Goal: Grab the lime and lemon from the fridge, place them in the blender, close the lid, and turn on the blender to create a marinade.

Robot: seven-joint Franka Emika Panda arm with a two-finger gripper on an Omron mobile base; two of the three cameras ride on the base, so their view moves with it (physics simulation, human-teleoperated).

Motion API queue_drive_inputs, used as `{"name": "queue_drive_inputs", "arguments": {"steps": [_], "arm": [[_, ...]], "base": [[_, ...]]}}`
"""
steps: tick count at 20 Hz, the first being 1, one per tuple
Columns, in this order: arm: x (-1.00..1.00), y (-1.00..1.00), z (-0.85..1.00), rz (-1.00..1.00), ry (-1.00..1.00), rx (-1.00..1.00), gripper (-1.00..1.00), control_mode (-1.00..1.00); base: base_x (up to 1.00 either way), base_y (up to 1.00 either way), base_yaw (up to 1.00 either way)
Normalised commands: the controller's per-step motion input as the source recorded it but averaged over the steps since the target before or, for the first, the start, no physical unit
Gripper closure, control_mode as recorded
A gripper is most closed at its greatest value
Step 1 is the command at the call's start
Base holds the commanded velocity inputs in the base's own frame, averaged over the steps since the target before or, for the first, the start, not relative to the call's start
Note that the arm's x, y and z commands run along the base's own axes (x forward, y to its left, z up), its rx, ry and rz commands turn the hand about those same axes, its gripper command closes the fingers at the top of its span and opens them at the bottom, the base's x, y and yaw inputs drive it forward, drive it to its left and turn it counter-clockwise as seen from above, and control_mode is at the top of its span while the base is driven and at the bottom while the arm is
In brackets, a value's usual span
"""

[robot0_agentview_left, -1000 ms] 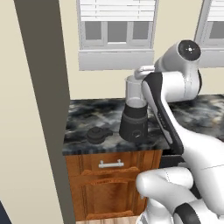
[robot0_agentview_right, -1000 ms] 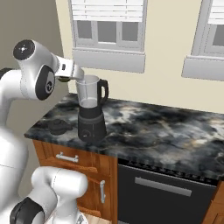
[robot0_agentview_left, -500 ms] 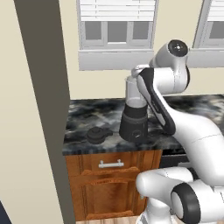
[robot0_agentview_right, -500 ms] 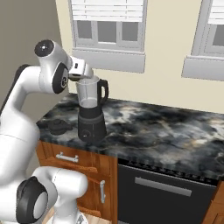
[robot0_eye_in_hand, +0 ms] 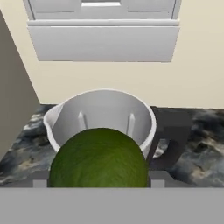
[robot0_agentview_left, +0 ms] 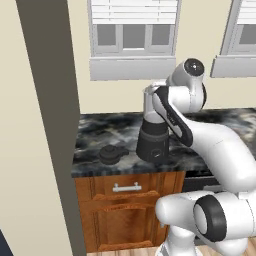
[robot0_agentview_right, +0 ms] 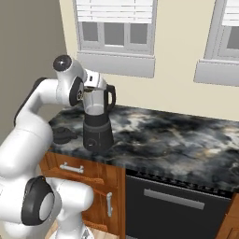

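Note:
My gripper [robot0_eye_in_hand: 98, 182] is shut on the lime [robot0_eye_in_hand: 98, 157], a dark green round fruit hanging just above the open mouth of the blender [robot0_eye_in_hand: 105, 93]. The clear jar with its black side handle stands on a dark base near the counter's left end [robot0_agentview_left: 152, 142] [robot0_agentview_right: 97, 127], and the hand [robot0_agentview_left: 151, 90] [robot0_agentview_right: 92, 80] hovers over its rim. Left of the base, the black domed lid [robot0_agentview_left: 111, 153] [robot0_agentview_right: 63, 135] lies on the counter. The fridge [robot0_agentview_left: 47, 125] shows as a tall grey side panel left of the counter. The lemon is out of view.
The dark marble counter [robot0_agentview_right: 186, 140] runs far to the right of the blender. A window sill [robot0_agentview_left: 131, 67] juts from the wall just behind the jar. Below are wooden drawers [robot0_agentview_left: 127, 192] and a black appliance front [robot0_agentview_right: 172, 205].
The arm's upper joints have swung left toward the blender, bringing the hand with the lime closer over the jar's mouth. Blender and lid have stayed put.

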Motion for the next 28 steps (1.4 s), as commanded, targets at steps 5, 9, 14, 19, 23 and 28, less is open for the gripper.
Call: {"name": "queue_drive_inputs", "arguments": {"steps": [5, 9, 14, 19, 23, 28], "arm": [[0.46, -0.1, 0.05, 0.0, 0.12, 0.04, 1.0, -1.0], [0.47, 0.0, 0.0, 0.0, 0.13, 0.0, 1.0, -1.0], [0.49, 0.02, -0.13, 0.0, 0.03, 0.0, 1.0, -1.0], [0.44, 0.0, -0.49, 0.01, 0.0, 0.0, 1.0, -1.0], [0.43, 0.01, -0.6, 0.02, 0.0, 0.0, 1.0, -1.0], [0.43, 0.04, -0.45, 0.01, 0.0, 0.0, -1.0, -1.0]], "base": [[0.0, 0.0, 0.0], [0.0, 0.0, 0.0], [0.0, 0.0, 0.0], [0.0, 0.0, 0.0], [0.0, 0.0, 0.0], [0.0, 0.0, 0.0]]}}
